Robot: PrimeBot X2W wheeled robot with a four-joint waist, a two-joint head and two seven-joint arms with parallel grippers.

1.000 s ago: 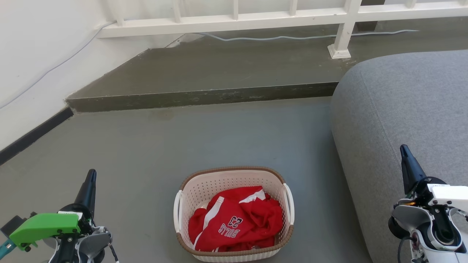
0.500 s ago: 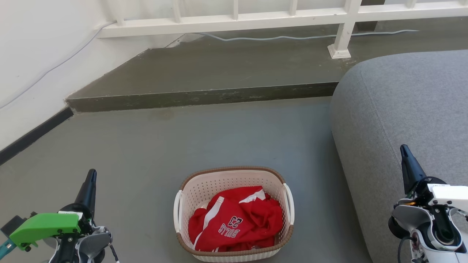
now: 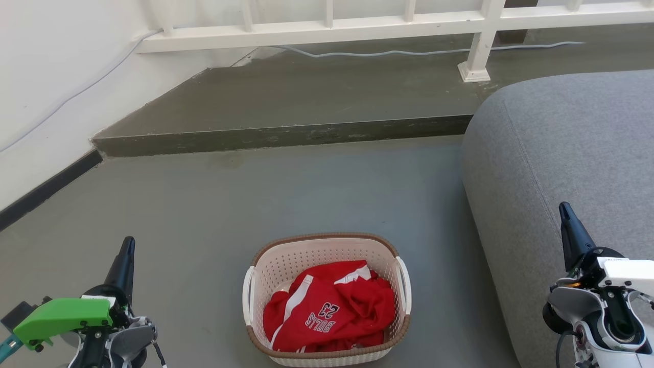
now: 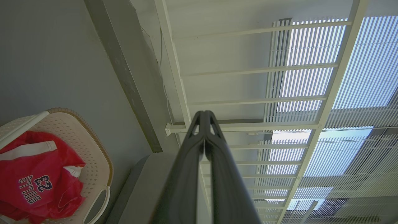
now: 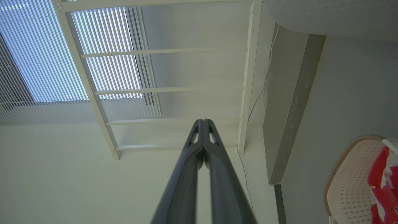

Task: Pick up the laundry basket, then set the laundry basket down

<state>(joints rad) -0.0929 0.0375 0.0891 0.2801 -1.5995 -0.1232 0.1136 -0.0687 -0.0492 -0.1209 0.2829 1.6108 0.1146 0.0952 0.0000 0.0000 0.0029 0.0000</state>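
Grey floor (image 3: 204, 214) | laundry basket (image 3: 311, 258) on it | L tool (image 3: 127, 241), R tool (image 3: 563, 207) closed

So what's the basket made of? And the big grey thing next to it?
The laundry basket looks like moulded plastic: smooth cream walls punched with even rows of little holes. Its brown rim looks woven, but is probably plastic too. The grey seat looks like padded woven fabric, matt and speckled, with a stitched seam.

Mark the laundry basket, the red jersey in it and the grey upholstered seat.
cream-white perforated plastic laundry basket (image 3: 306, 258): head view, far inner wall.
crumpled red fabric jersey (image 3: 332, 312): head view, on the printed lettering.
rounded grey upholstered seat (image 3: 562, 143): head view, top surface.
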